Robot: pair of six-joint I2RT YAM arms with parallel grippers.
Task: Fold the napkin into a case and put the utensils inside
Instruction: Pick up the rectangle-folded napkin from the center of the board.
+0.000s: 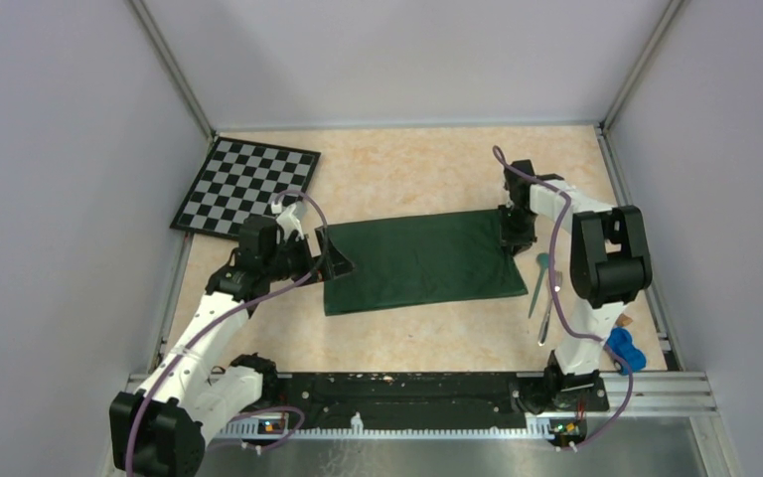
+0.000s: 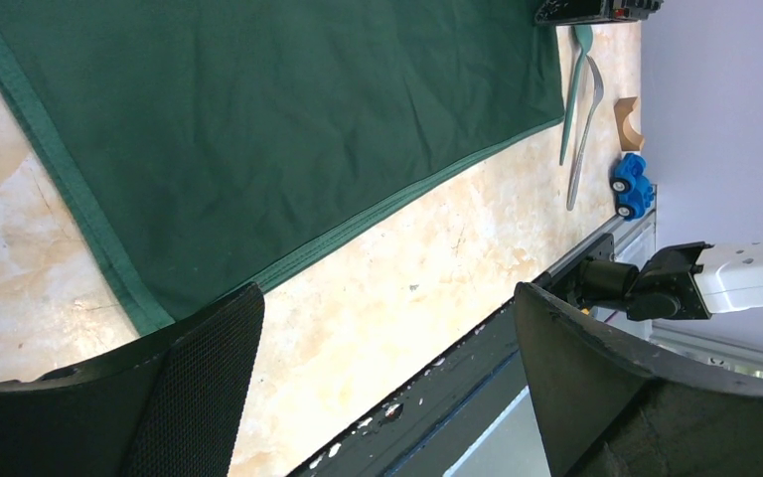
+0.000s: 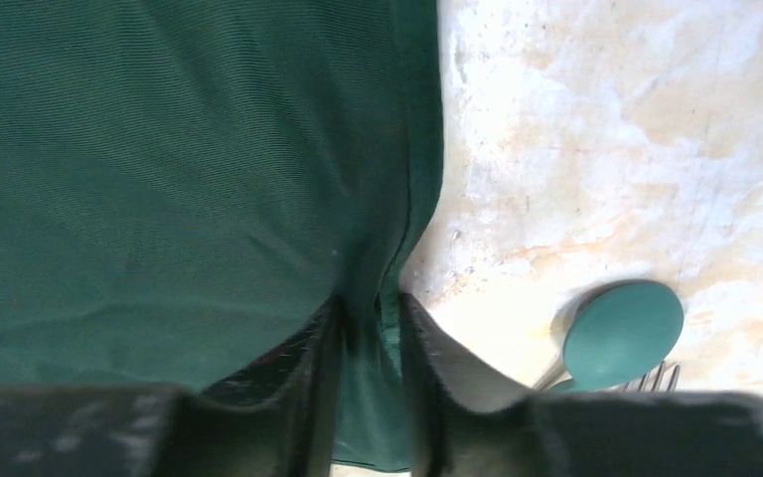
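The dark green napkin [image 1: 417, 260] lies in the middle of the table as a wide rectangle. My right gripper [image 1: 515, 237] sits partway along its right edge; in the right wrist view the gripper [image 3: 370, 333] is shut, pinching the napkin's hemmed edge [image 3: 209, 179]. My left gripper [image 1: 336, 260] is at the napkin's left edge; in the left wrist view it [image 2: 387, 368] is wide open and empty, one finger [image 2: 199, 388] over the napkin's corner [image 2: 258, 129]. The utensils [image 1: 544, 288], a teal-headed piece [image 3: 621, 333] and a fork [image 3: 661, 376], lie just right of the napkin.
A checkered board [image 1: 243, 186] lies at the back left. A blue toy car [image 1: 624, 350] and a small tan wooden piece [image 1: 624, 320] sit by the right arm's base. The black rail [image 1: 407, 393] runs along the table's near edge.
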